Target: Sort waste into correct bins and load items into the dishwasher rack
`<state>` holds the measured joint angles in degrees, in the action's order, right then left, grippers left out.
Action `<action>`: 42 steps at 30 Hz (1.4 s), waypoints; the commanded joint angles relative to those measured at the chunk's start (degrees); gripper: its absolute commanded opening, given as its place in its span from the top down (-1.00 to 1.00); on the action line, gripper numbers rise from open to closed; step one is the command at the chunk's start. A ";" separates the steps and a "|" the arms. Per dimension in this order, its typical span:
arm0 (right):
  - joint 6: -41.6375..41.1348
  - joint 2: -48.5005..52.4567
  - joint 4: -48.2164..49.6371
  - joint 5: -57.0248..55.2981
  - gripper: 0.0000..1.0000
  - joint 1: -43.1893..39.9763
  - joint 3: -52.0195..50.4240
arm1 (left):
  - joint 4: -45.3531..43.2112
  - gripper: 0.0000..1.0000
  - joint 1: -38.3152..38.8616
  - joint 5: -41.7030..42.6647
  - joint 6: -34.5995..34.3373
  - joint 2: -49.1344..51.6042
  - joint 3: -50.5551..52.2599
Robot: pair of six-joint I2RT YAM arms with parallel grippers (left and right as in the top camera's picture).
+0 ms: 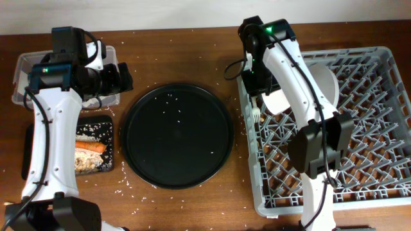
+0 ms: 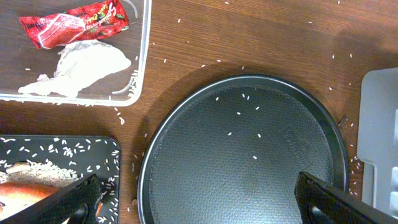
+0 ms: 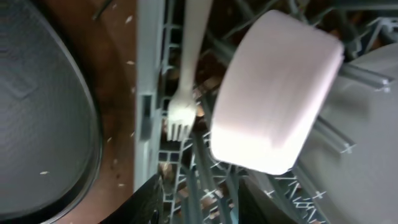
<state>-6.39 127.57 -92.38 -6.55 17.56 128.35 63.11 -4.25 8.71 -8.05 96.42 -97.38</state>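
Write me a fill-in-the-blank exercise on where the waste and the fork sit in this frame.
1. The red snack wrapper and crumpled napkin lie in the ____.
2. The black rectangular tray holds rice scraps and an orange ____.
3. The white plastic fork lies in the ____, beside the white bowl.
4. Only scattered ____ lie on the round black tray.
Missing words: clear tub; carrot; dishwasher rack; rice grains.

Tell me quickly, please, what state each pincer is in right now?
Left pincer: open, holding nothing.
Right pincer: open, holding nothing; the white plastic fork lies free beyond its fingertips.
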 commanded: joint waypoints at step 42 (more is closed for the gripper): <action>7.26 -37.99 26.91 -2.91 -0.97 -0.13 -6.47 | -0.09 -0.98 -0.04 -0.20 -0.07 -0.33 0.22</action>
<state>0.47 95.59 -68.60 -8.97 18.81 129.51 63.11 -4.25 8.71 -8.05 96.42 -97.38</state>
